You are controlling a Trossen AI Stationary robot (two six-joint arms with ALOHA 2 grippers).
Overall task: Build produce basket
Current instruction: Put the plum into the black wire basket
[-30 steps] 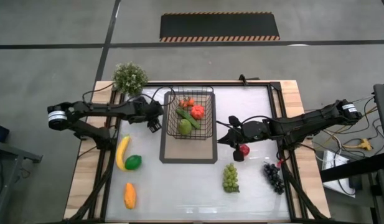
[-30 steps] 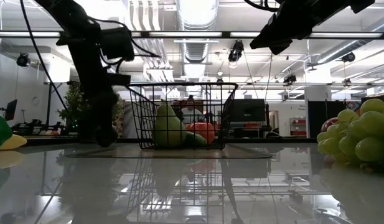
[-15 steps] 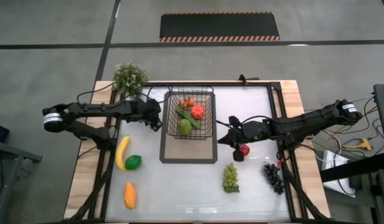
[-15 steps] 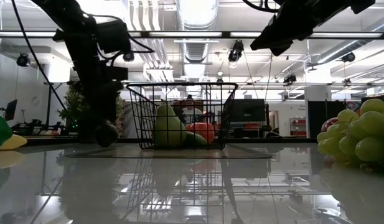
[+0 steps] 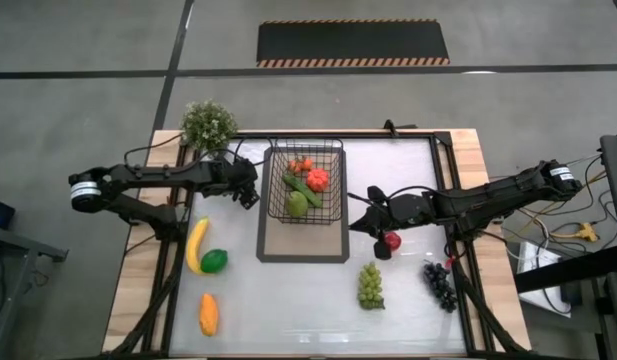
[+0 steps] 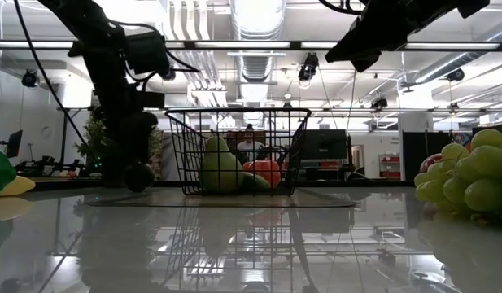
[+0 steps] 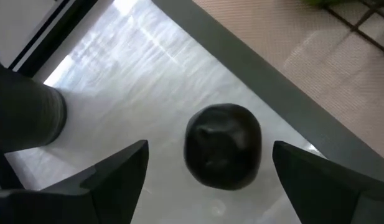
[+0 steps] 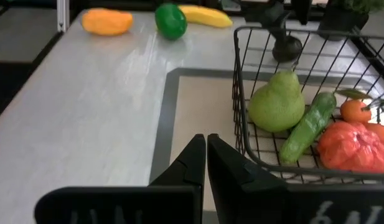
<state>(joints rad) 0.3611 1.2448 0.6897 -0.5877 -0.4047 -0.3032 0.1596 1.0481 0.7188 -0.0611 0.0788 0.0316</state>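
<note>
The black wire basket (image 5: 305, 160) stands on a dark-bordered mat (image 5: 303, 246) and holds a green pear (image 8: 277, 102), a cucumber (image 8: 309, 127), a tomato (image 8: 347, 146) and an orange piece (image 8: 355, 111). My left gripper (image 5: 250, 197) is open just left of the basket, and its fingers stand on either side of a small dark round thing (image 7: 223, 154) on the table without touching it. My right gripper (image 5: 358, 222) is shut and empty above the mat's right edge. A red apple (image 5: 392, 241) lies beside it.
A banana (image 5: 196, 245), a lime (image 5: 214, 261) and an orange piece (image 5: 209, 314) lie at the near left. Green grapes (image 5: 370, 285) and dark grapes (image 5: 439, 283) lie at the near right. A potted plant (image 5: 208, 125) stands at the far left corner.
My left gripper has shifted a little toward the table's far edge, staying open beside the basket. The dark round thing has stayed where it was.
</note>
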